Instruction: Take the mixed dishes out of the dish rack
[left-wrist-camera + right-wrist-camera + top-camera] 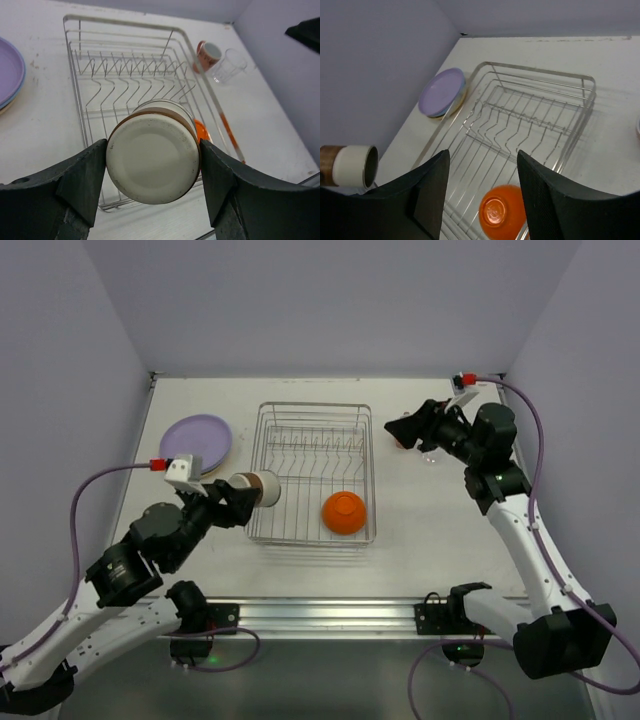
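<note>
The silver wire dish rack (262,455) stands mid-table and holds only an upturned orange bowl (343,512) at its near right; the bowl also shows in the right wrist view (502,212). My left gripper (240,500) is shut on a cream cup (263,488) with a brown band, held on its side above the rack's near-left edge; its base faces the left wrist camera (153,159). My right gripper (400,430) is open and empty, raised right of the rack. A pink mug (208,54) and a clear glass (228,65) stand right of the rack. Stacked plates, lavender on top (196,441), lie left.
The rack's upright prongs (131,67) are bare. White walls close in the table at the left, back and right. The arm bases and a metal rail (320,615) run along the near edge.
</note>
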